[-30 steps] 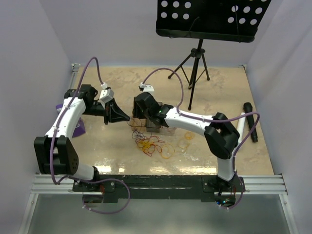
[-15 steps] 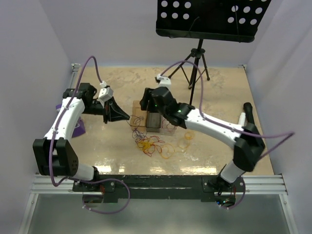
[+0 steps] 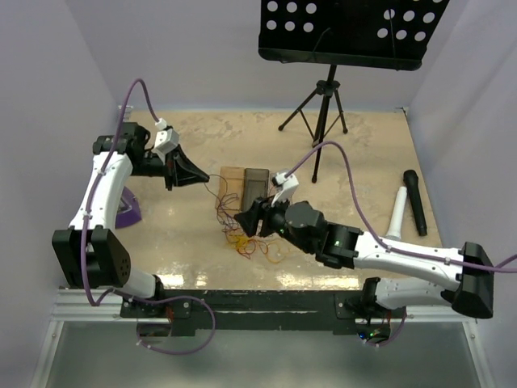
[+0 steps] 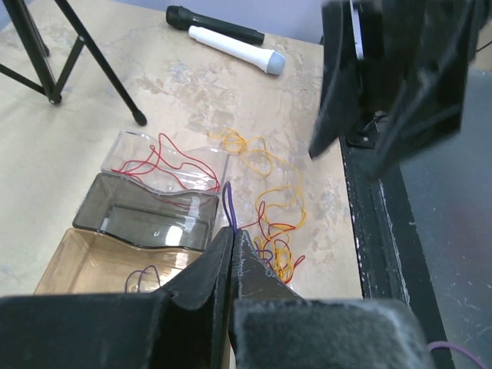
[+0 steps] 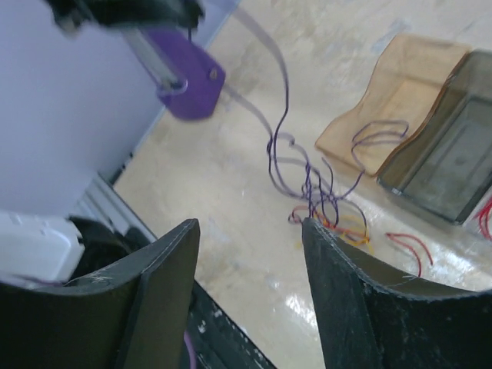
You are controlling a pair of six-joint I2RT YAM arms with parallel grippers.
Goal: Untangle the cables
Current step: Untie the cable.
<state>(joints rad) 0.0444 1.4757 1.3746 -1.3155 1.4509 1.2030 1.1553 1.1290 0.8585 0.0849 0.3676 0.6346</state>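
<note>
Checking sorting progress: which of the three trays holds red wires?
The clear tray; the smoky grey tray beside it looks empty and the amber tray holds a purple wire.

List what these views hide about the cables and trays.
- Top view: the right arm covers the clear tray and part of the cable pile.
- Left wrist: amber tray partly hidden behind the left gripper.
- Right wrist: left arm blurred, cut off by top edge.

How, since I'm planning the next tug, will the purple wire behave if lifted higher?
Probably floppy: the purple wire hangs in loose kinks from the shut left gripper. Likely very light, as it looks hair-thin. It may drag neighbours along, since its lower loops lie among the red and yellow tangle.
</note>
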